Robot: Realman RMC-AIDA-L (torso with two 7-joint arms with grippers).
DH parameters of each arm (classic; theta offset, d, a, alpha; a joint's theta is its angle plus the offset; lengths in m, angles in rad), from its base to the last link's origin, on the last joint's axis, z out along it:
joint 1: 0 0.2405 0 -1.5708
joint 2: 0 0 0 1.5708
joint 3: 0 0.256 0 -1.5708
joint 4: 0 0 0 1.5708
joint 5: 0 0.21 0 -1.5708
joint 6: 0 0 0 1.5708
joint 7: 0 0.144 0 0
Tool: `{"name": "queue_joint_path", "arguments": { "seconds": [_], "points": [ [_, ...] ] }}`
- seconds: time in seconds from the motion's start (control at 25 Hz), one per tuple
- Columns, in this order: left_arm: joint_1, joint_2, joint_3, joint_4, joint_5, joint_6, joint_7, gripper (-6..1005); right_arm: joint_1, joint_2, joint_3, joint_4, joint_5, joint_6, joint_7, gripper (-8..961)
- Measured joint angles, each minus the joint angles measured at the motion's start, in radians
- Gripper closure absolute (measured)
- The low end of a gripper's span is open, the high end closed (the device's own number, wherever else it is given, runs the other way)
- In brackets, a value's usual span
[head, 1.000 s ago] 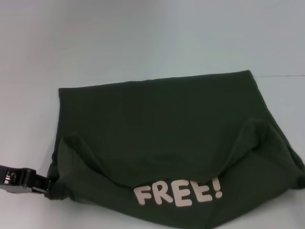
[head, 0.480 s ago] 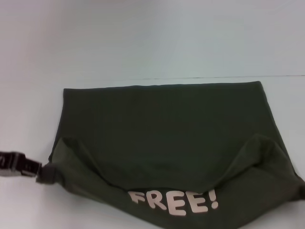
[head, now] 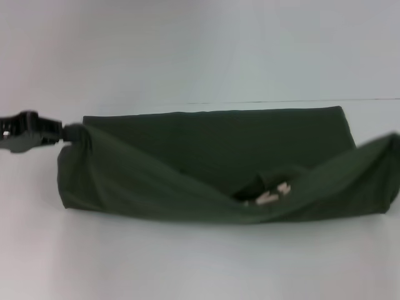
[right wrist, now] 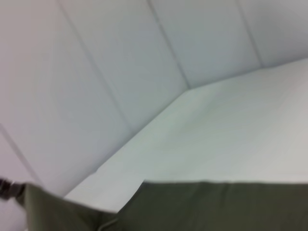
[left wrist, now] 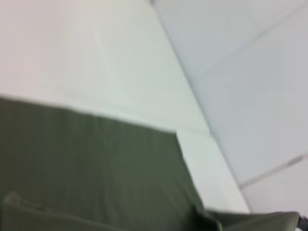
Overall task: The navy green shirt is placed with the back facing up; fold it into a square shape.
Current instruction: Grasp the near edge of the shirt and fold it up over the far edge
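There is one navy green shirt (head: pixel 212 169) and it lies across the white table (head: pixel 187 262). In the head view it stretches from about 9 o'clock to 3 o'clock, a long low band. Only one gripper can be seen.

At 9 o'clock the left gripper (head: pixel 62 133) is black and comes in from the edge. Its fingers are pinching the shirt's near-left corner, which is lifted up off the table. Most of the left arm is cut off by the edge.

In the middle, the lifted front layer sags down over the flat back layer. A small bit of cream lettering (head: pixel 272 195) peeks out of a dark gap in the fold. The letters cannot be read.

At 3 o'clock the shirt's other corner is lifted too and runs off the edge of the picture. The right gripper is out of sight there, but its fingers are pinching that corner.

The left wrist view shows flat green cloth (left wrist: pixel 96 168) on the table. The right wrist view shows the same shirt (right wrist: pixel 216 207).
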Motion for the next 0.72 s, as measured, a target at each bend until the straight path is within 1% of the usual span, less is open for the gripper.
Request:
{"name": "queue_joint_path", "arguments": {
  "seconds": [0.08, 0.2, 0.28, 0.48, 0.56, 0.68, 0.72],
  "points": [
    [-0.005, 0.002, 0.0, -0.03, -0.028, -0.057, -0.003, 969, 0.036, 0.0, 0.0, 0.002, 0.002, 0.066, 0.053, 922],
    [-0.007, -0.002, 0.0, -0.059, -0.056, -0.138, -0.008, 970, 0.079, 0.009, -0.005, 0.007, 0.002, 0.174, 0.121, 921],
    [-0.003, -0.01, 0.001, -0.073, -0.078, -0.19, -0.009, 970, 0.103, 0.015, -0.006, 0.02, 0.002, 0.242, 0.155, 921],
    [0.006, -0.033, 0.003, -0.111, -0.127, -0.334, -0.001, 969, 0.153, 0.023, -0.009, 0.075, 0.004, 0.371, 0.173, 907],
    [0.006, -0.044, 0.005, -0.122, -0.14, -0.386, 0.009, 969, 0.164, 0.026, -0.009, 0.087, 0.005, 0.413, 0.178, 901],
    [0.009, -0.051, 0.002, -0.134, -0.158, -0.437, 0.02, 970, 0.173, 0.029, -0.01, 0.102, 0.01, 0.481, 0.186, 893],
    [0.011, -0.057, 0.003, -0.139, -0.172, -0.462, 0.026, 970, 0.177, 0.03, -0.011, 0.106, 0.012, 0.507, 0.188, 890]
  ]
}}
